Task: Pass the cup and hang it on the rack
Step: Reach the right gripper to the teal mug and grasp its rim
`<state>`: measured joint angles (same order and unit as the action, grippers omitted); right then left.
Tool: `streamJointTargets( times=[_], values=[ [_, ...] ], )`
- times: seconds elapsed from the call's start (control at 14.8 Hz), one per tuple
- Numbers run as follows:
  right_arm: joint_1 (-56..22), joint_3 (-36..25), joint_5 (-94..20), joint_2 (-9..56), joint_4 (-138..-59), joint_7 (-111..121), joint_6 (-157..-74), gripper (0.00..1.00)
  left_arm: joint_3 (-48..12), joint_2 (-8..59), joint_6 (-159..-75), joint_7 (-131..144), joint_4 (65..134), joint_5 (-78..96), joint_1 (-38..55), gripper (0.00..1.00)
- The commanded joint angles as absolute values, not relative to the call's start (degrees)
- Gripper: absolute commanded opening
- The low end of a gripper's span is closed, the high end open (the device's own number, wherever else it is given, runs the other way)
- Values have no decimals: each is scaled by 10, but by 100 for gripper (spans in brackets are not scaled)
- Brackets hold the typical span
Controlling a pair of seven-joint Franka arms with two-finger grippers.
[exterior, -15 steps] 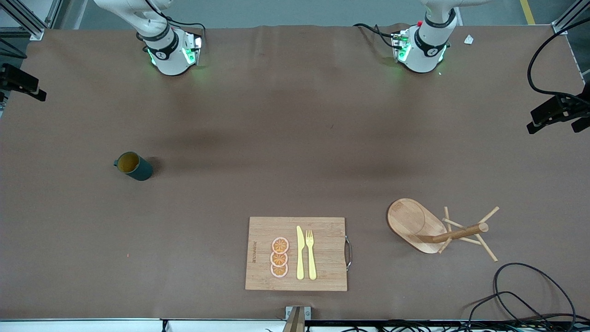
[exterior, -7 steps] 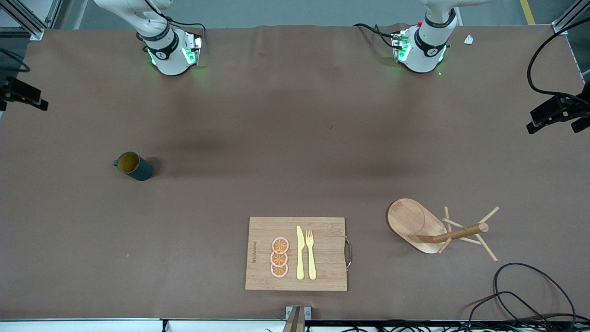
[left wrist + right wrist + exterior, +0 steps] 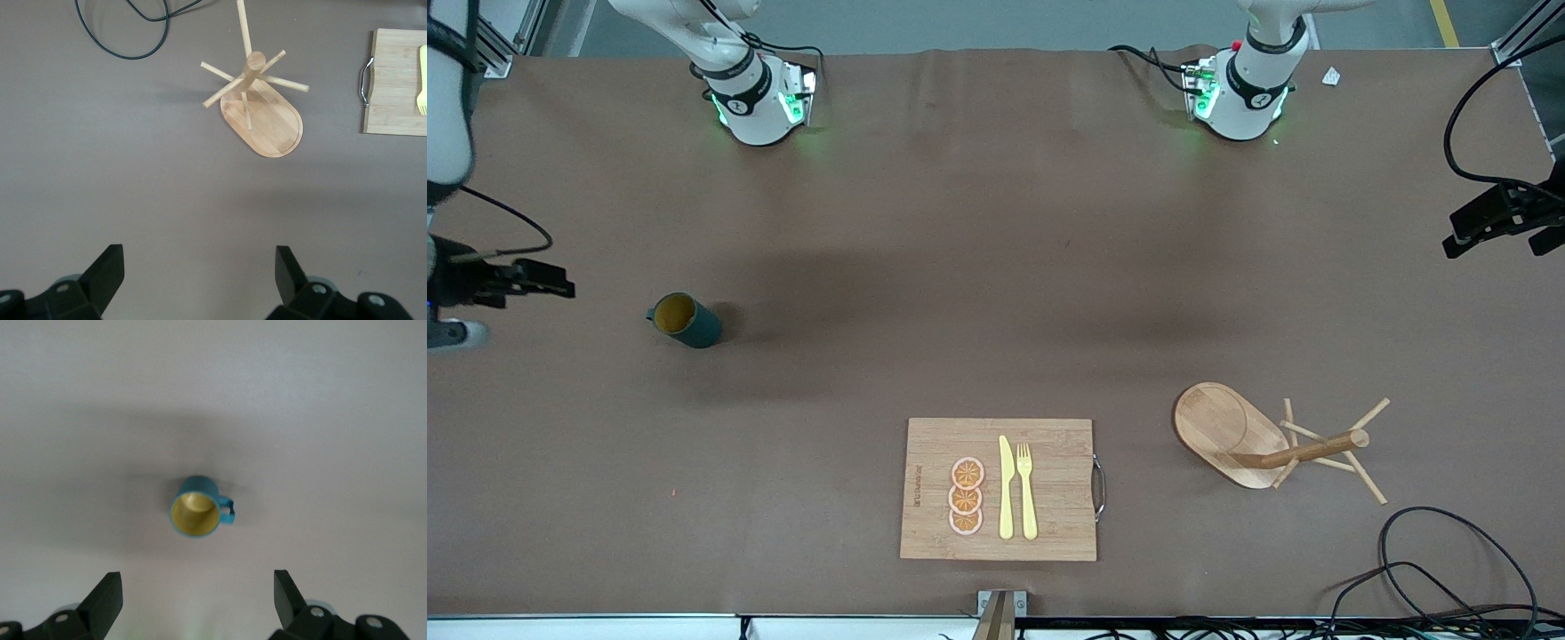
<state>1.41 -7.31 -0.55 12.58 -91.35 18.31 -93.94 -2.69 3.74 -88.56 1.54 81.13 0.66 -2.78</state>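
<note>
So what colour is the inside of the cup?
Yellow-orange inside the cup, with a dark teal outside. The right wrist view shows it best.

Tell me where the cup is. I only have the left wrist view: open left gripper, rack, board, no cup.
Observer: The cup stands upright toward the right arm's end of the table, farther from the front camera than the rack.
Operator: Report the right gripper.
Observer: The right gripper is open and empty, in the air, the cup in its wrist view.
Operator: Check the handle.
Observer: The handle is free; nothing touches it.
</note>
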Motion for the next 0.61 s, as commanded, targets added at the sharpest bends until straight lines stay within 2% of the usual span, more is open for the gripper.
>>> streamJointTargets(
  times=[0.0, 0.34, 0.54],
  values=[
    [25, -67, -11, 98, -1028, 223, -1030, 100, -31, 40, -887, 17, 805, -3, -30, 100],
    [47, -66, -11, 98, -1167, 260, -1176, 100, -31, 40, -887, 16, 805, -2, -31, 100],
    [55, -67, -12, 101, -1239, 299, -1272, 97, -31, 40, -887, 15, 805, -2, -31, 100]
  ],
)
